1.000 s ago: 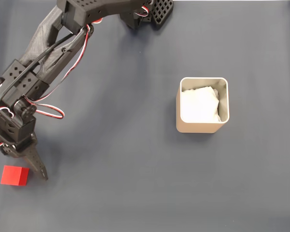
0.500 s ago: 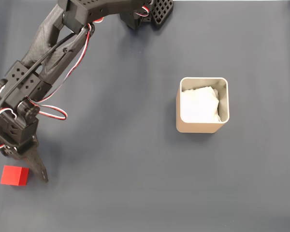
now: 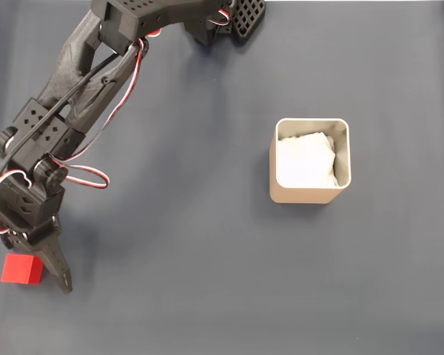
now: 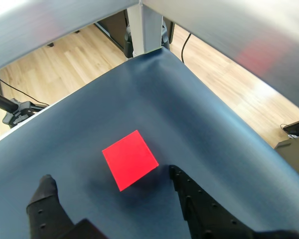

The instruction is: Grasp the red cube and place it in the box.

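The claw (image 4: 109, 191) hangs with its fingers spread apart around the red cube (image 4: 129, 159), low left in the fixed view, well apart from the box (image 3: 309, 194). The cube sits skewed between them, so closing could twist or squirt it off the surface's (image 3: 207, 281) nearby edge.

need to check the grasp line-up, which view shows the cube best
The wrist view: the cube lies whole and large between the two open fingers, untouched. The fixed view shows the cube small at the left edge, its top corner partly covered by the arm.
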You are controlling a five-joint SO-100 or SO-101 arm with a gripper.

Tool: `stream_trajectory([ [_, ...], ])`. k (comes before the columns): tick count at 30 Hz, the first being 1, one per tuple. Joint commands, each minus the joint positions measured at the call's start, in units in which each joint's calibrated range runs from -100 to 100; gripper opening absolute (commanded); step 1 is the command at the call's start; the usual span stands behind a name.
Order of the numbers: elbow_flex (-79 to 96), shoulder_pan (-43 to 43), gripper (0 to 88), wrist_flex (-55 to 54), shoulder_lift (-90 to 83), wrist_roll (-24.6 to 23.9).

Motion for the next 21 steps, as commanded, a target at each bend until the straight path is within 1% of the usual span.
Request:
stream_trajectory([
  [1, -1.04, -0.83, 51.2, -0.89, -6.71, -0.39],
  [21, -1.04, -1.18, 50.6, -5.24, -6.02, -1.47],
])
